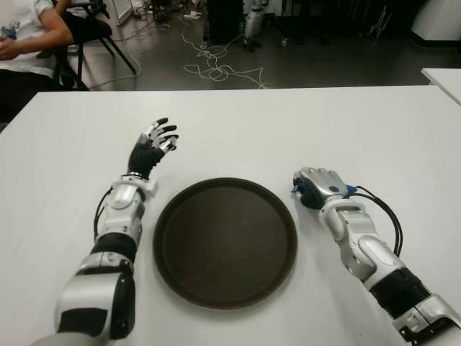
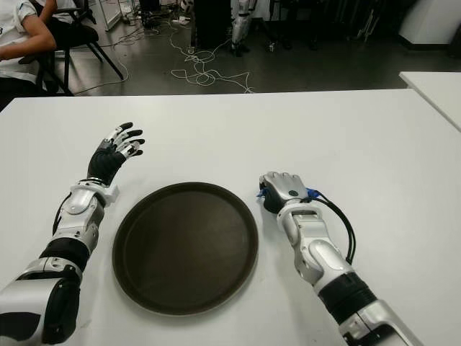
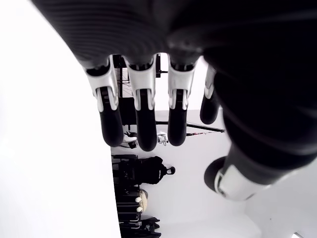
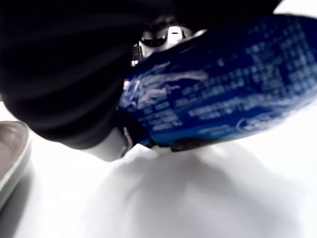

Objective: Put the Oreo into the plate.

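A round dark brown plate (image 1: 225, 241) lies on the white table (image 1: 288, 130) between my two arms. Just right of the plate's rim, my right hand (image 1: 317, 187) is curled over a blue Oreo pack (image 4: 218, 94); only small blue corners of the pack (image 1: 350, 190) show past the fingers in the eye views. In the right wrist view the pack sits in the hand close above the table, with the plate's rim (image 4: 12, 148) nearby. My left hand (image 1: 155, 144) hovers left of the plate with fingers spread, holding nothing.
A person's arm (image 1: 36, 32) and a chair show beyond the far left table corner. Cables (image 1: 216, 68) lie on the floor behind the table. Another white table's edge (image 1: 443, 79) appears at the far right.
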Robot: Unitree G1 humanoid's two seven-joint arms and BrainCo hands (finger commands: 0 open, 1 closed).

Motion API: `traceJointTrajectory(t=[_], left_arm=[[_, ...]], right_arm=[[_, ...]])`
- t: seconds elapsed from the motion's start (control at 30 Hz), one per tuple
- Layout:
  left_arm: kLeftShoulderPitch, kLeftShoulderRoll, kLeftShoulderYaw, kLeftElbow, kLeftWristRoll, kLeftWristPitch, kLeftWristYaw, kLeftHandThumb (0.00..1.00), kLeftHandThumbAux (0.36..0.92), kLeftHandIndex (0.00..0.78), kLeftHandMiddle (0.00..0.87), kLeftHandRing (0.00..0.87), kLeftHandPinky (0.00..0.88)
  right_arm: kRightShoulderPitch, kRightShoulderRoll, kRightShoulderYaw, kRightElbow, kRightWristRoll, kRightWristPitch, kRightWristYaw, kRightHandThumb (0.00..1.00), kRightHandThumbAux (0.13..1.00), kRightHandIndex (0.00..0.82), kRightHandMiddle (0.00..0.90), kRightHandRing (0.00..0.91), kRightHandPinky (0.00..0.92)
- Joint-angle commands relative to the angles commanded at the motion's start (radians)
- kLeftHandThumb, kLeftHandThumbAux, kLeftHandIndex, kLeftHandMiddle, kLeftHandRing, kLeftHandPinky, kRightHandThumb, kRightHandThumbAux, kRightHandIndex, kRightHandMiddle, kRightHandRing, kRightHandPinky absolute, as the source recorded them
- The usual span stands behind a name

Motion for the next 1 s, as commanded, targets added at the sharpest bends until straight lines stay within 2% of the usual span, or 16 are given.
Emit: traceJointTrajectory(t=[0.27, 0.6, 0.8, 1.0], left_arm=[[0.004, 0.002, -0.004, -0.012, 0.002, 0.012, -0.001, 0.038, 0.723, 0.158, 0.224, 0.215, 0.24], [0.006, 0.002, -0.002, -0.015, -0.002, 0.01, -0.005, 0.02, 0.72, 0.159, 0.226, 0.217, 0.242], [0.005, -0.001, 0.001, -0.013, -0.005, 0.008, -0.003, 0.021, 0.723, 0.158, 0.225, 0.217, 0.238], [0.005, -0.006, -0.001, -0.011, -0.003, 0.001, 0.0, 0.023, 0.737, 0.164, 0.229, 0.221, 0.25]], right_arm=[[0.005, 0.006, -0.017, -0.005, 0.01, -0.001, -0.006, 0.701, 0.736, 0.408, 0.325, 0.378, 0.48], [0.009, 0.009, -0.031, -0.018, 0.017, -0.009, -0.008, 0.7, 0.737, 0.407, 0.376, 0.418, 0.507], [0.01, 0.009, -0.038, -0.012, 0.025, -0.018, -0.021, 0.699, 0.738, 0.408, 0.352, 0.402, 0.473], [0.009, 0.003, -0.043, -0.003, 0.03, -0.03, -0.035, 0.699, 0.738, 0.406, 0.413, 0.438, 0.499]])
